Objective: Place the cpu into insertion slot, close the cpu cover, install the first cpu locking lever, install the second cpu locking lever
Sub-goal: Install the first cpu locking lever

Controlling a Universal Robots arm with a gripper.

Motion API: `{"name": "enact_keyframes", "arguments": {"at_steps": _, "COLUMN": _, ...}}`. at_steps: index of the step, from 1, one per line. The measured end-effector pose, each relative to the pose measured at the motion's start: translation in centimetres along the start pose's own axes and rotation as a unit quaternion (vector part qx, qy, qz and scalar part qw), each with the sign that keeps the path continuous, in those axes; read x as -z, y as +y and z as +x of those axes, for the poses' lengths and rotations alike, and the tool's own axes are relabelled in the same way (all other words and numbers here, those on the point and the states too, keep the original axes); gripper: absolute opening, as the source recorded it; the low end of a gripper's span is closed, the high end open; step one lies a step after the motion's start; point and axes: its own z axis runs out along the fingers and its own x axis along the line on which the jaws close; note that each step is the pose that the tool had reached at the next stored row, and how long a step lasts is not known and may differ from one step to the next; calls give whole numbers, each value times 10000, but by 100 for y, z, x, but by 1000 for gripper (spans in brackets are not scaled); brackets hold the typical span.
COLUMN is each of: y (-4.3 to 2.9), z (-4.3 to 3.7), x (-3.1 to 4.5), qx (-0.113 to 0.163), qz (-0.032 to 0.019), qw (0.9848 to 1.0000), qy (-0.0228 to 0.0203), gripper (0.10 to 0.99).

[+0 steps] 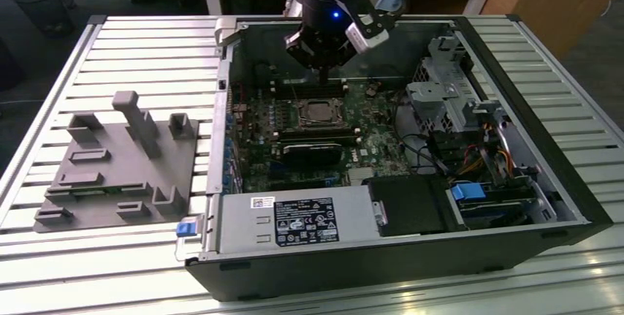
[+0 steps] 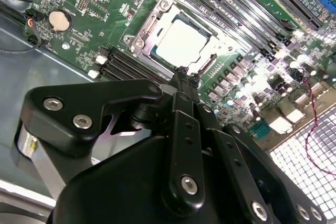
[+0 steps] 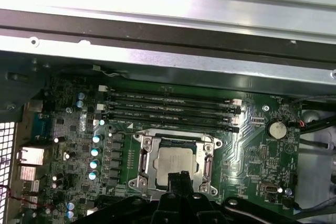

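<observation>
Pale slatted metal desk (image 1: pixel 137 44), grey moulded fixture block (image 1: pixel 107 183) lying toward the exterior view's left, open black computer case (image 1: pixel 390 264) just beside it, right

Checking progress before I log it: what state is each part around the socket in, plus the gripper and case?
cpu: seated in the insertion slot, face up.
cpu cover: down over the cpu.
gripper: shut, close by the cover's edge.
computer case: lying open, side panel off.
</observation>
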Motion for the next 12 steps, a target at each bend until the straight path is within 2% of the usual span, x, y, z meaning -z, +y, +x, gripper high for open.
{"name": "enact_keyframes", "arguments": {"at_steps": 5, "y": 3, "z": 46, "x": 0, "qx": 21, "qz": 0, "qw": 10000, "qy": 1, "gripper": 106}}
{"name": "enact_keyframes", "arguments": {"at_steps": 8, "y": 13, "z": 149, "x": -3, "qx": 21, "qz": 0, "qw": 10000, "qy": -8, "gripper": 106}}
{"name": "enact_keyframes", "arguments": {"at_steps": 12, "y": 31, "z": 214, "x": -15, "qx": -55, "qz": 2, "qw": 10000, "qy": -16, "gripper": 106}}
